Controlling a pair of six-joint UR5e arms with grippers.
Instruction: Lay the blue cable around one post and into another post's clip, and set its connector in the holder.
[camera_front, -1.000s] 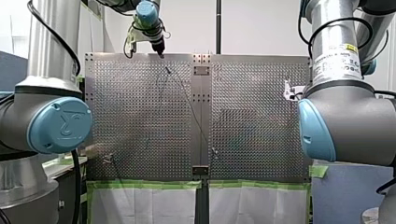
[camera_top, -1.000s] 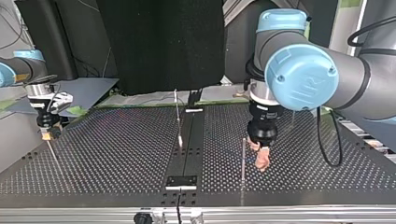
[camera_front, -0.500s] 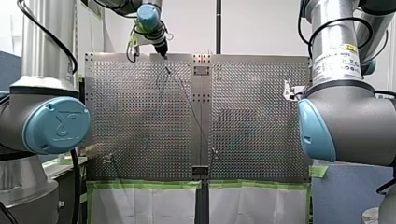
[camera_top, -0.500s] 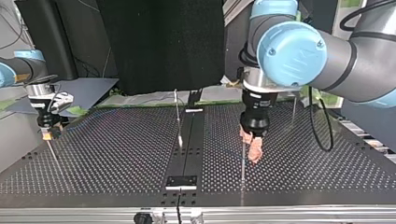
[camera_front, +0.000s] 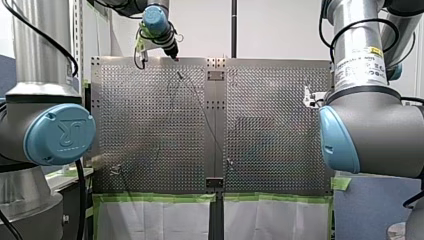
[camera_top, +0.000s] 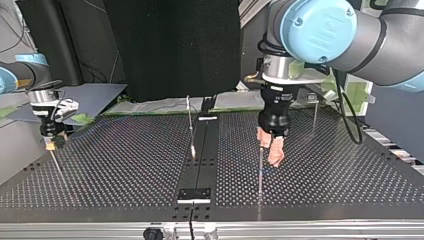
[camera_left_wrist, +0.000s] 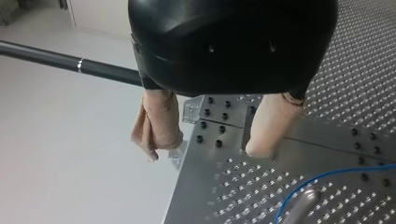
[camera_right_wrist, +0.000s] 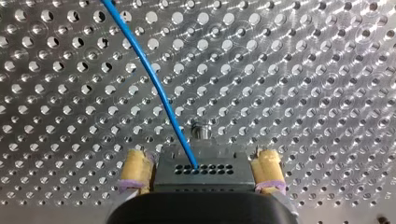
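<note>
The right fingers (camera_right_wrist: 135, 170) are pinching the connector (camera_right_wrist: 203, 170), cable (camera_right_wrist: 154, 79) trailing over the bench (camera_right_wrist: 303, 93). The left fingers (camera_left_wrist: 273, 123), spread and empty, are hovering beside a post (camera_left_wrist: 299, 205); routing looks pending, calling for a cable grasp next.

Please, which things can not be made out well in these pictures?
Front view: my right gripper, hidden behind my right arm's elbow.
Top view: the blue cable, too thin to follow; any clip on the posts, too small.
Left wrist view: the cable's course, cut off by the edge.
</note>
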